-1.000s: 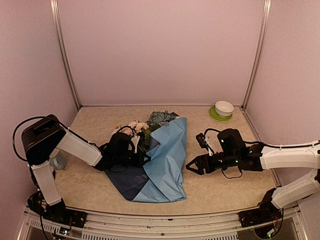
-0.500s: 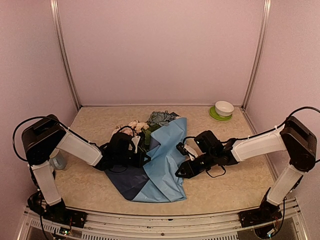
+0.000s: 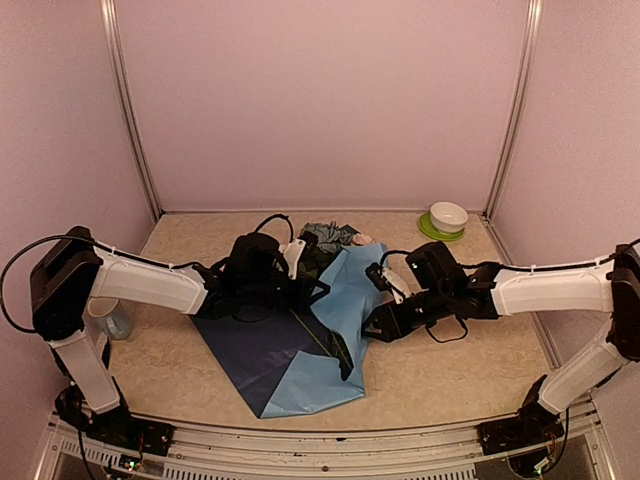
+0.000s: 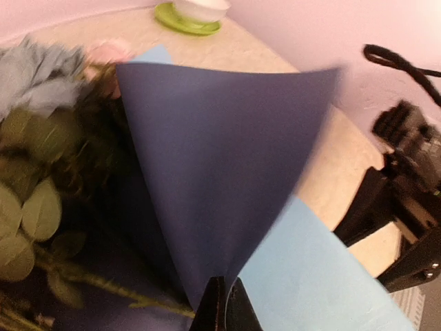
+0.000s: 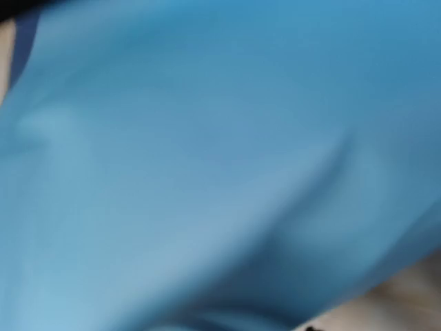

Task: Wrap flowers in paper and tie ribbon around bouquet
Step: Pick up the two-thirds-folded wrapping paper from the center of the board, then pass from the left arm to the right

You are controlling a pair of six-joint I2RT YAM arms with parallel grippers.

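The paper (image 3: 345, 285) lies across the middle of the table (image 3: 450, 370). It is 1 creased sheet showing 2 colours, a dark navy side spread toward the lower left of the overhead picture and a light blue side running down its right half to the bottom edge. The flowers (image 3: 325, 238) lie on its upper end, at the centre of the frame, with blue-grey blooms, 1 pale pink bloom and dark leaves. The left gripper (image 3: 308, 290) reaches in from the left and, in its own wrist view, its 2 fingers are pressed together at the bottom centre, pinching an edge of the sheet. From there the navy side (image 4: 227, 158) rises as a broad curled flap. That view also shows what the overhead one hides: round green leaves and a thin stem (image 4: 103, 283) at the lower left, under the flap. The right gripper (image 3: 372, 328) sits at the paper's right edge. Its wrist view gives only blurred light blue paper (image 5: 207, 152) and a sliver of table, so I cannot tell whether its half-open jaws hold anything. A white bowl (image 3: 449, 215) on a green plate (image 3: 432, 231) stands at the upper right.
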